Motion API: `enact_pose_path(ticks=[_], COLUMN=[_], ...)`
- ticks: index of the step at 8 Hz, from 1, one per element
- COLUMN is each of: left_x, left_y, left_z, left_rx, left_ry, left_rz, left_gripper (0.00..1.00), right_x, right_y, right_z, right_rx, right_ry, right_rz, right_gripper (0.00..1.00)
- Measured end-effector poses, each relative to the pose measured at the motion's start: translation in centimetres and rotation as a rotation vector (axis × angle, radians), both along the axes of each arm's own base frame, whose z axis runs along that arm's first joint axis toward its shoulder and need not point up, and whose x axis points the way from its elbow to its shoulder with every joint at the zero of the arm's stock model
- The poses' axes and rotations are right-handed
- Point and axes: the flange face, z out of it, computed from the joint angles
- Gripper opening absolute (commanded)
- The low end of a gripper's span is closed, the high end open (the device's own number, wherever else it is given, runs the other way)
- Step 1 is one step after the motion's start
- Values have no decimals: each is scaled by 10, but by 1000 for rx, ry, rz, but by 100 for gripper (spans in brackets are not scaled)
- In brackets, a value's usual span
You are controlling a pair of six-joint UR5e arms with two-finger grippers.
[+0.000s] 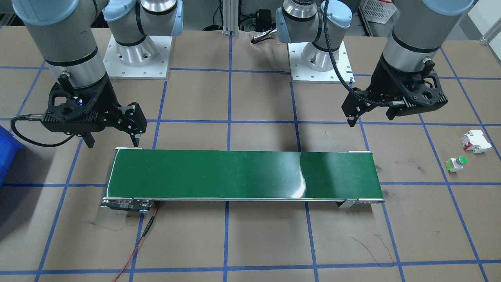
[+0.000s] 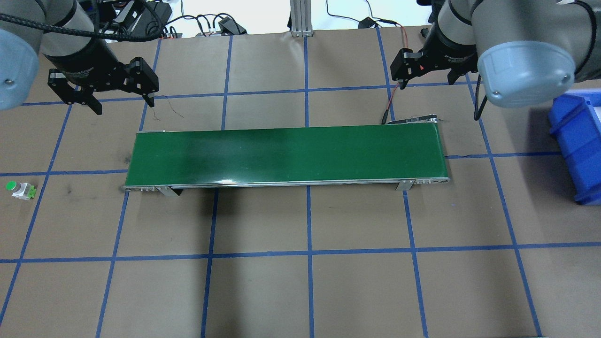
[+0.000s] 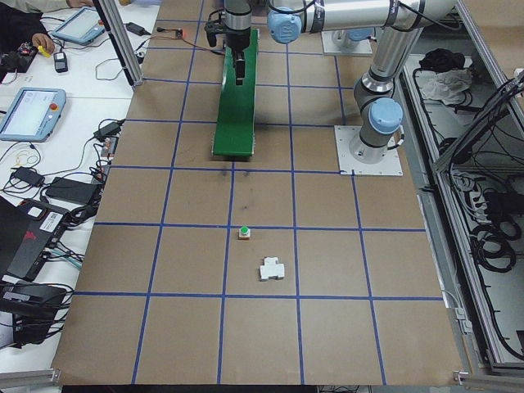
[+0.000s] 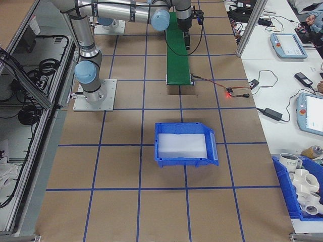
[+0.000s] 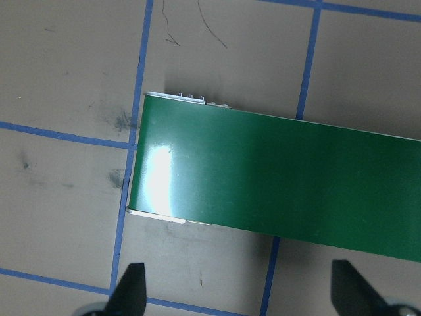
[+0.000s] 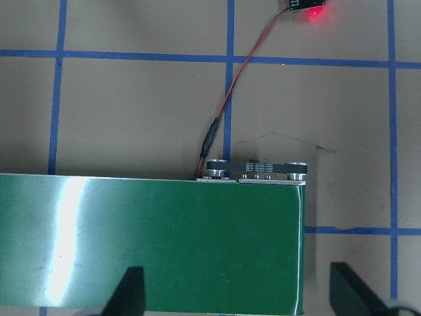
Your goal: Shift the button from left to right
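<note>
The button (image 1: 457, 163) (image 2: 19, 189) (image 3: 244, 232), with a green cap, pale body and light green base, lies on the brown table far out on my left side, beyond the end of the green conveyor belt (image 2: 286, 152) (image 1: 242, 174). My left gripper (image 2: 123, 104) (image 1: 371, 119) (image 5: 237, 296) hovers open and empty over the belt's left end, well away from the button. Over the belt's right end, my right gripper (image 2: 427, 80) (image 1: 112, 141) (image 6: 240, 296) also stands open with nothing between its fingers.
A white block with red parts (image 1: 475, 141) (image 3: 272, 269) lies just past the button. A blue bin (image 2: 580, 136) (image 4: 184, 143) sits on the right side. A red wire (image 6: 230, 99) runs from the belt's motor end to a lit board.
</note>
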Motion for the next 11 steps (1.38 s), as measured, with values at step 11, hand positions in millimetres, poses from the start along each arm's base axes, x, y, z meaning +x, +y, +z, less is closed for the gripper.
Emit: enact_pose_path(ticks=[11], left_x=[287], left_y=[-23], left_z=[-55], left_rx=[22], left_ry=[-40], left_rz=[-83], left_gripper=[100], right_x=[0], right_y=[0], right_z=[0], right_rx=[2], right_ry=[0], right_rz=[0], right_gripper=[100])
